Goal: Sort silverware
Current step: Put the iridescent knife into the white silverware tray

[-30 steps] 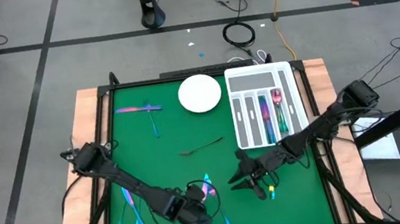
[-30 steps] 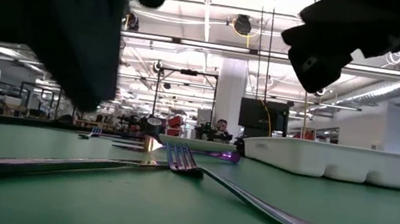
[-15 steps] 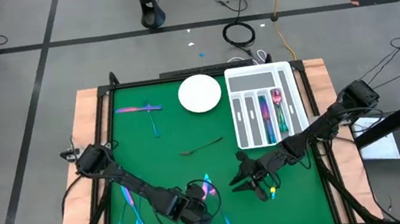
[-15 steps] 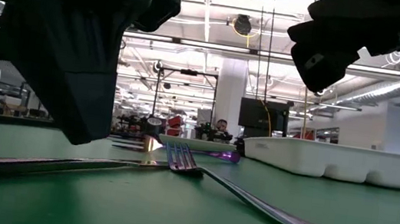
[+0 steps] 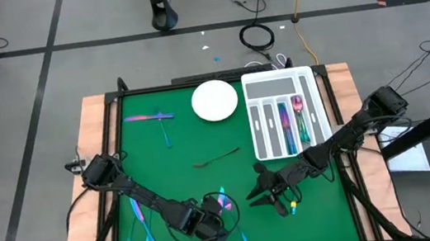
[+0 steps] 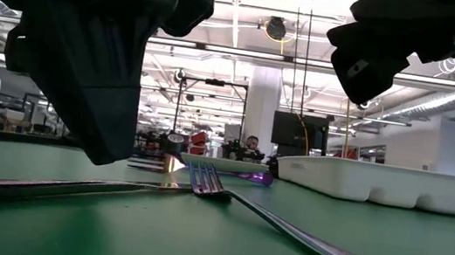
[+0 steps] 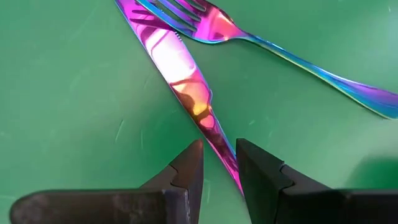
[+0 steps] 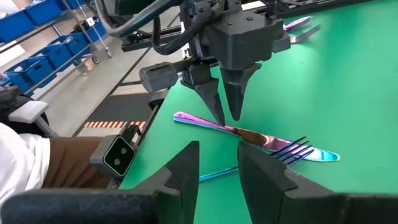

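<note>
An iridescent pink knife [image 7: 186,81] lies flat on the green mat with a fork [image 7: 249,37] crossing its blade end. They also show in the right wrist view as knife [image 8: 249,134] and fork [image 8: 292,149]. My left gripper [image 7: 217,149] is open and points down near the table's near edge [image 5: 214,219]. One finger stands on each side of the knife's handle, with no touch showing. My right gripper [image 8: 217,149] is open and hovers to the right of it [image 5: 270,192]. More silverware lies in the white tray [image 5: 312,99].
A white plate [image 5: 214,101] sits at the far edge, left of the tray. Loose silverware lies at the far left [image 5: 148,118], mid-table [image 5: 216,157] and near left [image 5: 141,222]. A small piece [image 5: 291,204] lies by my right gripper. A person sits beyond the table [image 8: 37,162].
My left gripper has come down toward the knife near the table's near edge, so it looms lower and larger in the low view. My right gripper has kept still, and no silverware has moved.
</note>
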Action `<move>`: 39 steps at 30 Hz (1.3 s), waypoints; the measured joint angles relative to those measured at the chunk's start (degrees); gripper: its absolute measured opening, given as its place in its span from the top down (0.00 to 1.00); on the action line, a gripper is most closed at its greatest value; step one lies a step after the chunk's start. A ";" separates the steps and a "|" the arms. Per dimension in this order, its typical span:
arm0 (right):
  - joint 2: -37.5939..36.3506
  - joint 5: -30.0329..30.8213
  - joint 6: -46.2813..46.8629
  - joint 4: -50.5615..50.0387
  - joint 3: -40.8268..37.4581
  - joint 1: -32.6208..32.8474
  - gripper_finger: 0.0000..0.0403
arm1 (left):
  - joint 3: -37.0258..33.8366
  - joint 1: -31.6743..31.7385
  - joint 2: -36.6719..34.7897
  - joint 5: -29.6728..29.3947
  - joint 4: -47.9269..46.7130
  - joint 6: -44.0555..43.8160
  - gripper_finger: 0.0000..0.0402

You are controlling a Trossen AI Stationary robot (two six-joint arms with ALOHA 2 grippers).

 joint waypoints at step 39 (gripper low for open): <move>-0.04 1.46 -0.06 0.09 0.00 0.04 0.75 | 1.33 3.66 2.82 -0.73 -17.91 7.83 0.76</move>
